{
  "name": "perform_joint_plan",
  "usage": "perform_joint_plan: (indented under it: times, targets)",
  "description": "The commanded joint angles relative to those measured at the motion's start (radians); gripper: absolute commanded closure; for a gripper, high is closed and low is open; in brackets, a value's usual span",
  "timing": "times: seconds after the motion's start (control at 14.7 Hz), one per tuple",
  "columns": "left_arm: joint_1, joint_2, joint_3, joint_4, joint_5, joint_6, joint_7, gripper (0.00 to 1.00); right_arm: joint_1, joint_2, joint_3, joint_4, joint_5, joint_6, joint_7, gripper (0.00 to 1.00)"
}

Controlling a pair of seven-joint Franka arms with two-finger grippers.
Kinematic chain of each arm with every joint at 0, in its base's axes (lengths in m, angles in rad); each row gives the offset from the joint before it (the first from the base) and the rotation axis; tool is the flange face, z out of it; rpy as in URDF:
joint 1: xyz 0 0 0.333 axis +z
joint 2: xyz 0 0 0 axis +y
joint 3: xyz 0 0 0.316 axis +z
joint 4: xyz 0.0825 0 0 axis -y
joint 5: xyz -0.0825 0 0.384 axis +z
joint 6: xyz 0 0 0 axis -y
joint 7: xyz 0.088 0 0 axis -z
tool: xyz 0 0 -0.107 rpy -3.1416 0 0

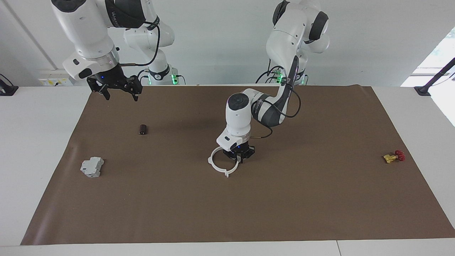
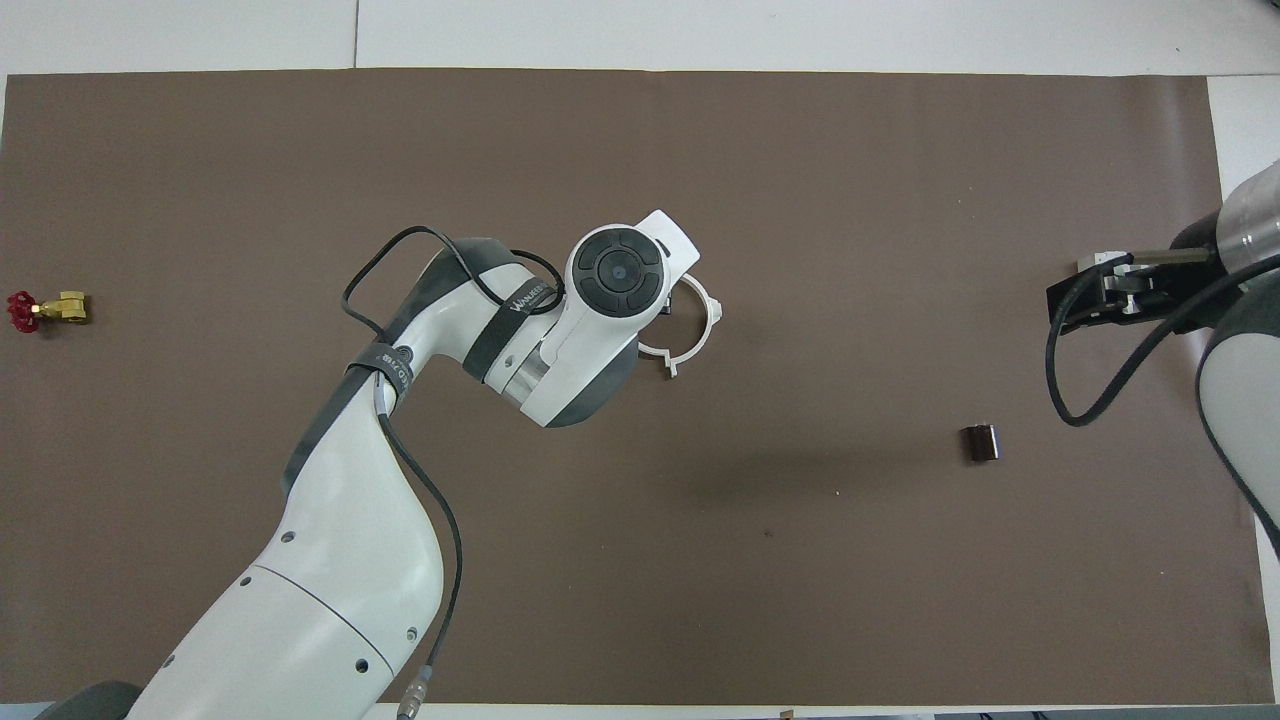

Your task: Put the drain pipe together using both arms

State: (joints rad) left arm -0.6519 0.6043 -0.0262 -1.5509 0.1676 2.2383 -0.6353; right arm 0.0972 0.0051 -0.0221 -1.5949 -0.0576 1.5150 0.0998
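Note:
The white drain pipe (image 1: 217, 166) lies on the brown mat (image 1: 284, 206) at mid-table as a thin ring with small tabs. It also shows in the overhead view (image 2: 708, 325), half covered by the left arm's wrist. My left gripper (image 1: 239, 159) is down at the ring's rim, on the side toward the left arm's end of the table; its hand hides that part of the ring. My right gripper (image 1: 121, 93) is open and empty, raised over the mat at the right arm's end, and waits.
A small dark cylinder (image 1: 143, 129) (image 2: 981, 443) lies on the mat toward the right arm's end. A grey boxy block (image 1: 91, 167) lies farther from the robots than it. A red and yellow valve (image 1: 394, 156) (image 2: 45, 310) lies toward the left arm's end.

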Motion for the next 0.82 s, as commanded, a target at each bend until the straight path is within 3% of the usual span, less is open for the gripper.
perform_joint_plan:
  times: [0.0,0.75]
  targets:
    - [-0.02,0.015,0.014,0.019,0.026,-0.023,-0.034,1.0,-0.02,-0.013,0.007,-0.02,0.005,0.022,-0.045,0.0]
    - [-0.04,-0.004,0.012,-0.018,0.027,-0.039,-0.032,1.0,-0.07,-0.019,0.007,-0.008,0.007,0.014,-0.069,0.0]
